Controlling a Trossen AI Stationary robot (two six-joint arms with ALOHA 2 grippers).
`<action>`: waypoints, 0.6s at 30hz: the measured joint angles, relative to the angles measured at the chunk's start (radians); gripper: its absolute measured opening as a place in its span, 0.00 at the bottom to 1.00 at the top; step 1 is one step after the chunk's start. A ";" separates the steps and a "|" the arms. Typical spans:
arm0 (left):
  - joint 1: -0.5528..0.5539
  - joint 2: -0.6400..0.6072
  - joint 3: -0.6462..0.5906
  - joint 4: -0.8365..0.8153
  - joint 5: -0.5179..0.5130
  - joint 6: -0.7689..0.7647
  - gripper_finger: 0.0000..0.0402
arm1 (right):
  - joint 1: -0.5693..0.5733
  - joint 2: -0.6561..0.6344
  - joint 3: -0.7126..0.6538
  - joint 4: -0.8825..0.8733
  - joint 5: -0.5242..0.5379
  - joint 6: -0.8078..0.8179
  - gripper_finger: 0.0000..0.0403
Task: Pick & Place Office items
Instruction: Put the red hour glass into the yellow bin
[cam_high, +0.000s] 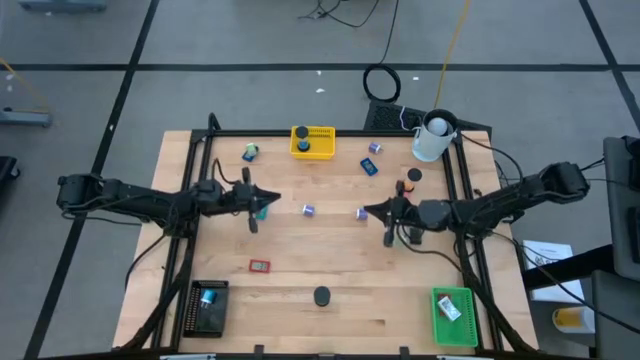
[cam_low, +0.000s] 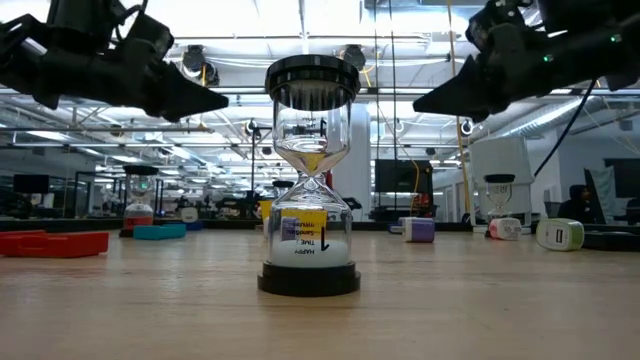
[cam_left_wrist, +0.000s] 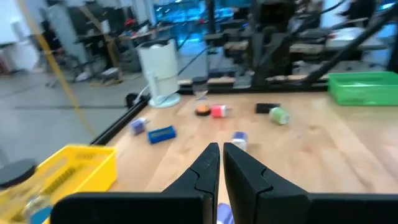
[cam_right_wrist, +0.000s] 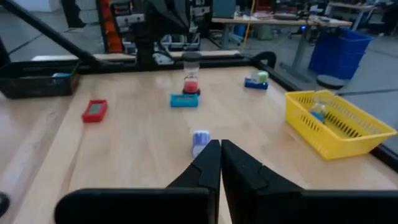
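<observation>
Small office items lie scattered on the wooden table (cam_high: 320, 250): a red block (cam_high: 259, 265), a blue block (cam_high: 369, 167), several small spools (cam_high: 308, 210) (cam_high: 358, 213) and a black cap (cam_high: 414, 176). An hourglass (cam_low: 311, 180) stands upright near the front edge. My left gripper (cam_high: 275, 200) hovers shut at centre left, pointing level toward the right. My right gripper (cam_high: 365, 210) hovers shut at centre right, pointing toward the left. In the wrist views the left gripper (cam_left_wrist: 221, 152) and the right gripper (cam_right_wrist: 219, 149) have their fingers together with nothing between them.
A yellow tray (cam_high: 313, 141) sits at the far edge, a black tray (cam_high: 208, 305) at the near left corner, a green tray (cam_high: 453, 315) at the near right. A white cup (cam_high: 432, 138) stands at the far right corner. Two small spools lie between the grippers.
</observation>
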 joint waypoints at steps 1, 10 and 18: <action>0.000 0.000 0.007 -0.017 -0.028 -0.010 0.08 | -0.004 0.005 0.006 0.001 0.008 0.000 0.02; -0.001 -0.067 0.191 -0.553 -0.228 -0.147 0.08 | 0.003 0.054 0.012 0.023 0.074 0.002 0.02; -0.003 -0.069 0.466 -1.185 -0.225 -0.339 0.12 | 0.023 0.145 0.012 0.134 0.071 0.003 0.02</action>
